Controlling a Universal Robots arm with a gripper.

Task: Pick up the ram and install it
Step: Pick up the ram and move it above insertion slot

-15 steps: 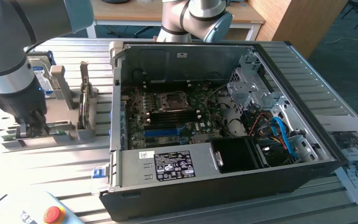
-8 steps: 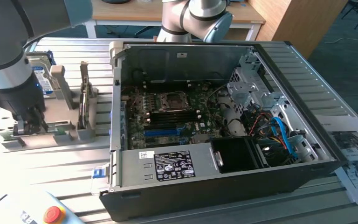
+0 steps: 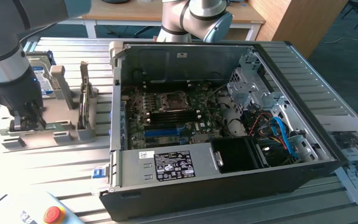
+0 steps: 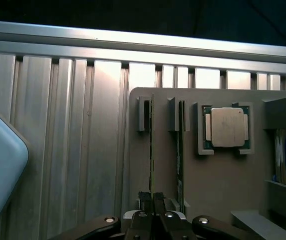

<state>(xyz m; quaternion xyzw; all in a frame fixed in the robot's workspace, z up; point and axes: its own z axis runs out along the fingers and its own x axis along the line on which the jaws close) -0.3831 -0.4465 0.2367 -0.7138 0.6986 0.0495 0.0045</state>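
Ribbed aluminium table (image 4: 73,125), pincer (image 4: 151,200) on thin ram (image 4: 151,145)

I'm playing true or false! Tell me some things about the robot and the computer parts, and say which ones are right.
1. The fingers are closed on the ram stick. True.
2. The ram stick is already plugged into the computer. False: it is held above the grey holder.
3. The computer's side is open, so its insides show. True.
4. The square chip is between the fingers. False: it sits in its own pocket in the holder.
5. The round button is green. False: it is red.
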